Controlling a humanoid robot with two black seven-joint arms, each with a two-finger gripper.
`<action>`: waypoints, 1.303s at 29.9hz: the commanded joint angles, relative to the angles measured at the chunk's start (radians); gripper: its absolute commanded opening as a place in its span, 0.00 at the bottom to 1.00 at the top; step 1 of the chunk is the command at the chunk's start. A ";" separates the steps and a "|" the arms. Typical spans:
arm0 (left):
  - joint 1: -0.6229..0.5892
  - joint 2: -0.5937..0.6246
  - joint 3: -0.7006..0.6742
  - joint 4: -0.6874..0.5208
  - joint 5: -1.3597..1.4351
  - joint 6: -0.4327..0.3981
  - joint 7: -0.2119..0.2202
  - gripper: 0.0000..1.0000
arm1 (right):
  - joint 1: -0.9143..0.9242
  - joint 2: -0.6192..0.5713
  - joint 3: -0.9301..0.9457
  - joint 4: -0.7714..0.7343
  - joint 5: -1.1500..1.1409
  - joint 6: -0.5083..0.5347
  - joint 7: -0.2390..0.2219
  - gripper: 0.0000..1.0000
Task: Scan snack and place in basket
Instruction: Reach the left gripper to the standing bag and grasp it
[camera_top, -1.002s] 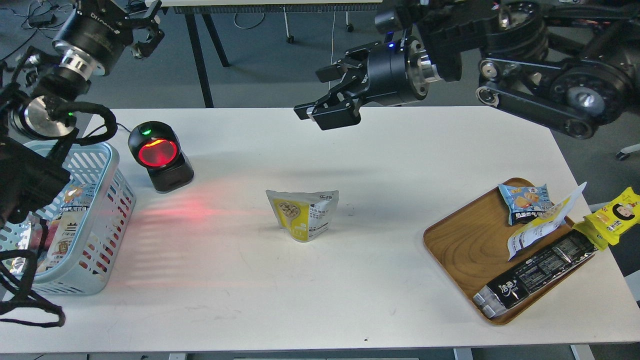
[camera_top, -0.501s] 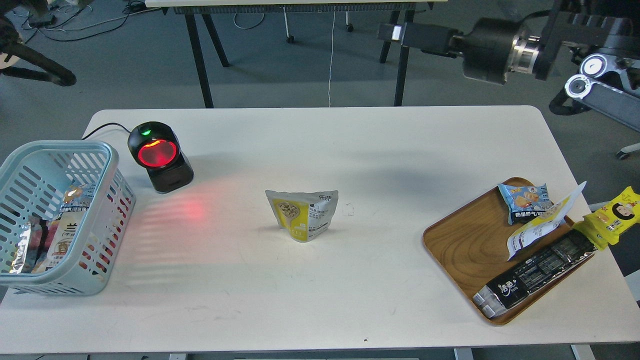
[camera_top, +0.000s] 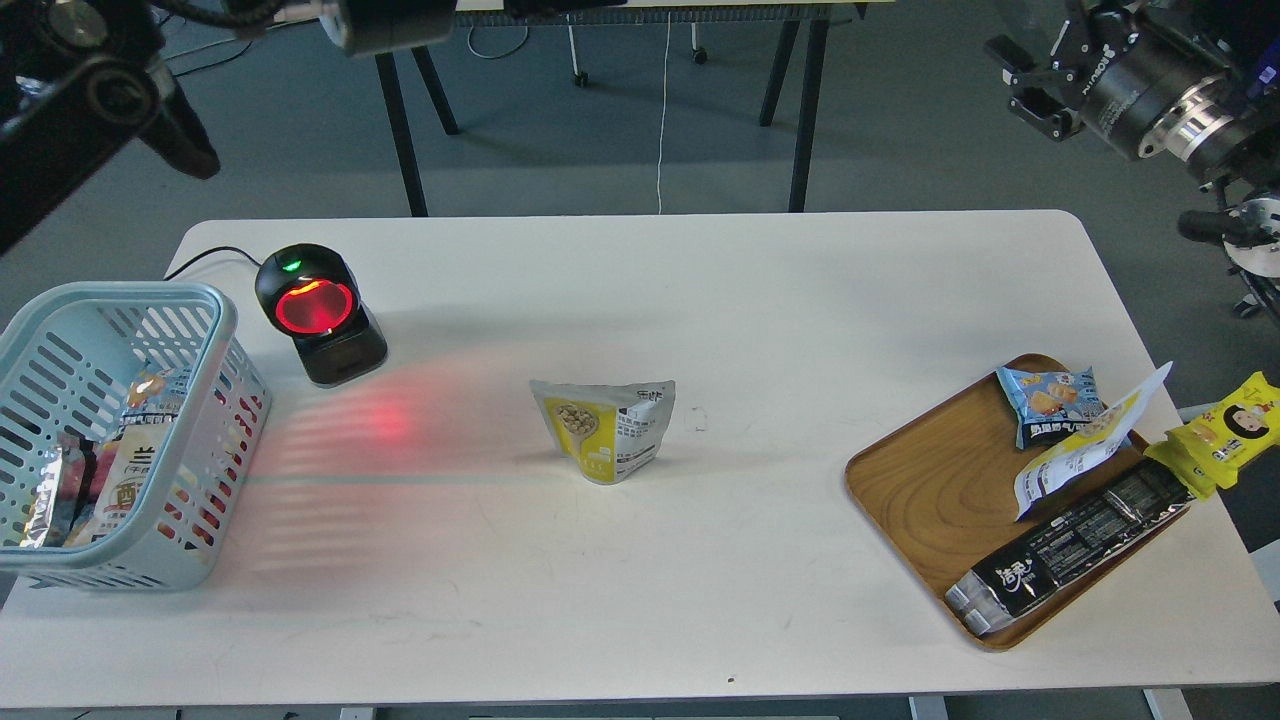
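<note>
The snack (camera_top: 605, 430), a white-grey and yellow pouch with a picture of nuts, stands upright near the middle of the white table (camera_top: 700, 300), untouched. The light-blue basket (camera_top: 225, 330) stands at the table's left edge with several packets inside. My right gripper (camera_top: 1025, 80) is raised at the top right, beyond the table's far edge, with its fingers apart and empty. My left arm crosses the top left; its gripper (camera_top: 550, 10) is cut off by the top edge, far above and behind the pouch.
A black scanner (camera_top: 318, 310) with a glowing red window stands right of the basket and casts red light on the table. A brown wooden tray (camera_top: 930, 480) at the right holds a light-blue packet (camera_top: 1050, 400), a long black pack (camera_top: 1075, 545) and a white-yellow pouch; a yellow packet (camera_top: 1235, 430) hangs off the edge.
Both arms have lifted away from above the table. The right gripper has swung back to the top right. The left arm has risen off the basket to the top edge. The pouch has not moved.
</note>
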 joint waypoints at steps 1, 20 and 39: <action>-0.003 -0.063 0.075 -0.009 0.152 0.000 -0.004 0.96 | -0.104 -0.008 0.092 -0.021 0.128 0.019 0.000 0.99; 0.042 -0.086 0.486 -0.096 0.412 0.000 -0.002 0.87 | -0.230 0.136 0.353 -0.100 0.285 0.019 0.000 0.99; 0.063 -0.088 0.637 -0.024 0.584 0.000 -0.039 0.41 | -0.230 0.117 0.348 -0.094 0.282 0.019 0.000 0.99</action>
